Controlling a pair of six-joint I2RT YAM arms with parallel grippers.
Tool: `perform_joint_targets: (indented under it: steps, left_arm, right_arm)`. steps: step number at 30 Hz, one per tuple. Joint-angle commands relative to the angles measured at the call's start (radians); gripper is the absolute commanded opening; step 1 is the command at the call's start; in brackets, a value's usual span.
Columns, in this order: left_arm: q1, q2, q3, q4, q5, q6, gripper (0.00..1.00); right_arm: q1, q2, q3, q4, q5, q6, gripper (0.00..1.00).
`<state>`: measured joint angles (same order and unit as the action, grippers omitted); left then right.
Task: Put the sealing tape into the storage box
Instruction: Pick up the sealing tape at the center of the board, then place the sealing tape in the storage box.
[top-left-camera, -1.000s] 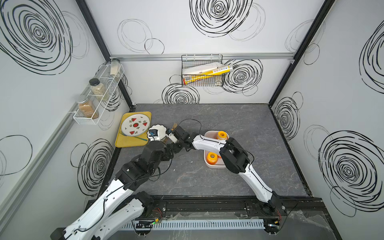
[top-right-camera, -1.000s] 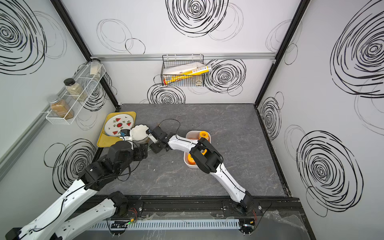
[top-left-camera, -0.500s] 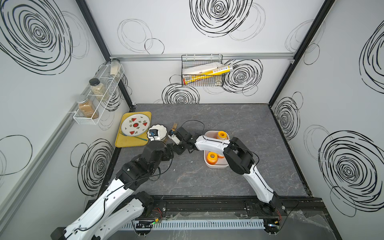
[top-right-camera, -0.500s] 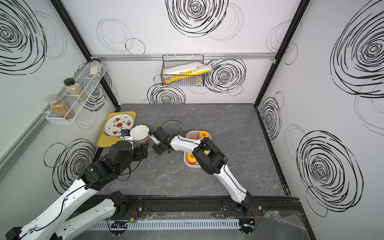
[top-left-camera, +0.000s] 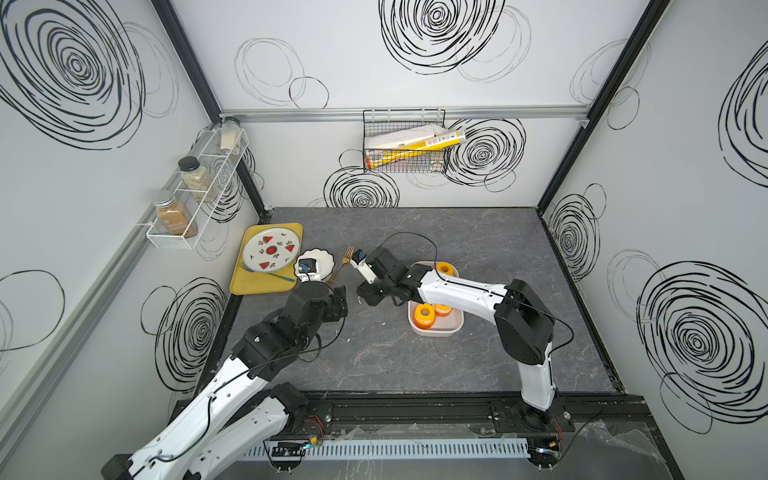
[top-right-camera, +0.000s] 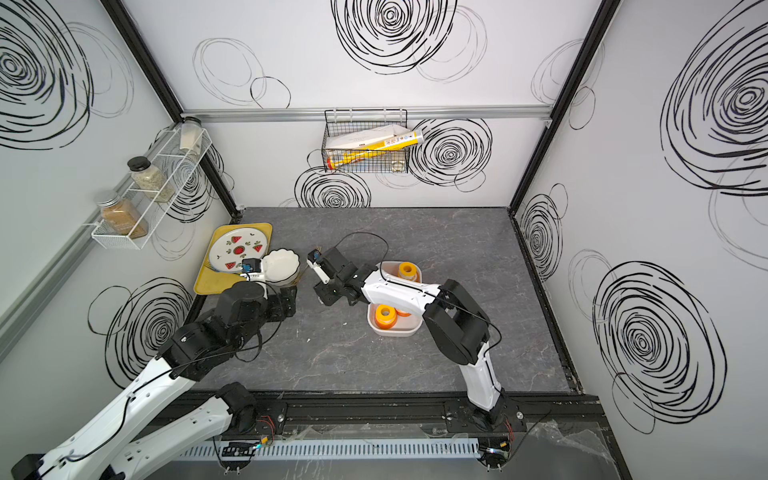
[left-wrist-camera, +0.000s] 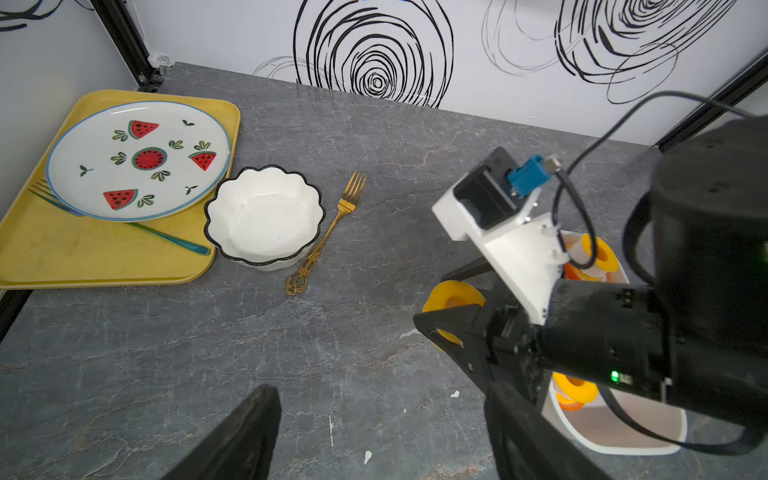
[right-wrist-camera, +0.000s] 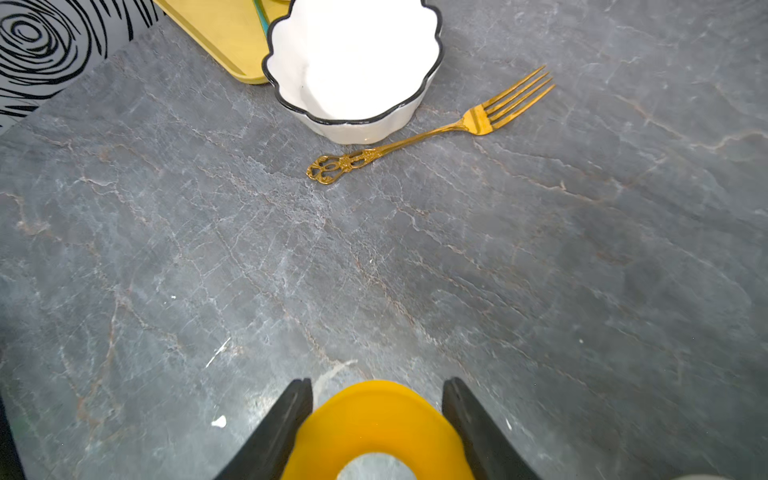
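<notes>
Left edge: yellow tray (left-wrist-camera: 104, 257) carrying the watermelon plate (left-wrist-camera: 137, 162), white scalloped bowl (left-wrist-camera: 266, 216) just beside it, gold fork (right-wrist-camera: 478, 117) next to the bowl. None of that is mine to touch. Left gripper (left-wrist-camera: 380, 399) hangs released, jaws wide, nothing between them, just beside the right one. Right gripper (top-left-camera: 365, 297) has its jaws against both sides of a yellow-flanged tape spool (right-wrist-camera: 374, 419), so I read that as grasped. It is off the table (top-left-camera: 415, 365). My call: pick is made, carry comes next. That needs a lift high enough to clear the wall of the storage box (top-left-camera: 436, 330), a swing right, then a release into the box, among the other spools. Three spools (top-left-camera: 424, 314) show in the box in both top views, and my right forearm hides its middle. Tight spots: the left gripper close by and my own forearm over the box. Open table lies in front of and right of the box, with the cell walls well apart.
</notes>
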<state>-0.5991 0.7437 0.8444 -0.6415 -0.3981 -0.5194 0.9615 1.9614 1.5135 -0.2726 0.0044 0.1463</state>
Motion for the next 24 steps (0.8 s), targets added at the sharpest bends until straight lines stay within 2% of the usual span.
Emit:
perform_joint_targets:
  steps: [1,14,24]
  left_arm:
    - [0.007,0.0,-0.008,0.039,0.008,0.011,0.84]
    - [0.007,0.009,-0.008,0.042,0.021,0.014,0.84]
    - [0.007,0.007,-0.009,0.042,0.019,0.015,0.84]
  right_arm:
    - [-0.016,-0.094,-0.049,-0.026,0.058,0.014,0.53]
    - [-0.182,-0.419,-0.331,-0.02,0.094,0.033,0.53]
    - [-0.221,-0.423,-0.387,-0.021,0.21,0.055,0.53]
